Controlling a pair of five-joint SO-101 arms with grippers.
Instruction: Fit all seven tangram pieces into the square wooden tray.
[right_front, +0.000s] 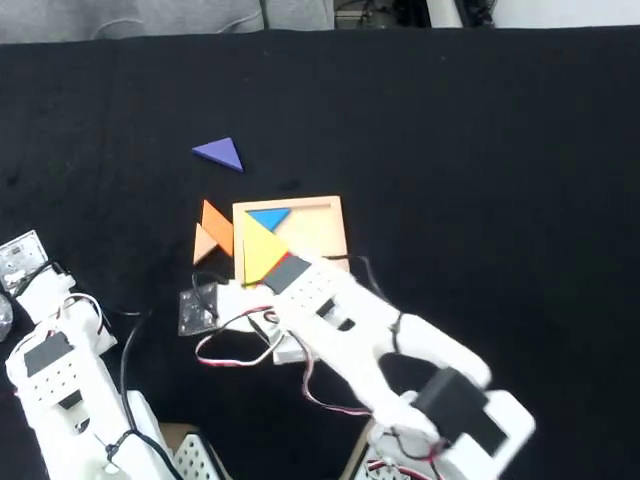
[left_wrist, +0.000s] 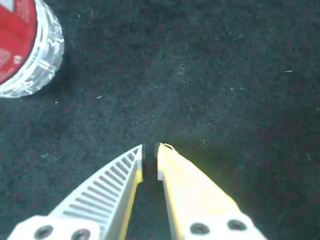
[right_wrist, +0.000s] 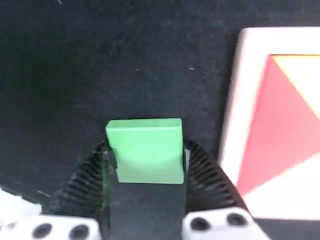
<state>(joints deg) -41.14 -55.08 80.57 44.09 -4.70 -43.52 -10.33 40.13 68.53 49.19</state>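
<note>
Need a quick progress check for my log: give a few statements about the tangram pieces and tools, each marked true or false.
1. The right tool grips the green square. True.
2. The purple triangle lies inside the tray. False: it lies on the black cloth, apart from the tray.
3. The left tool is shut and empty. True.
4. The yellow triangle lies outside the tray. False: it sits inside.

a clear ridged container (left_wrist: 27, 47) with red label rests on black cloth (left_wrist: 225, 75).
</note>
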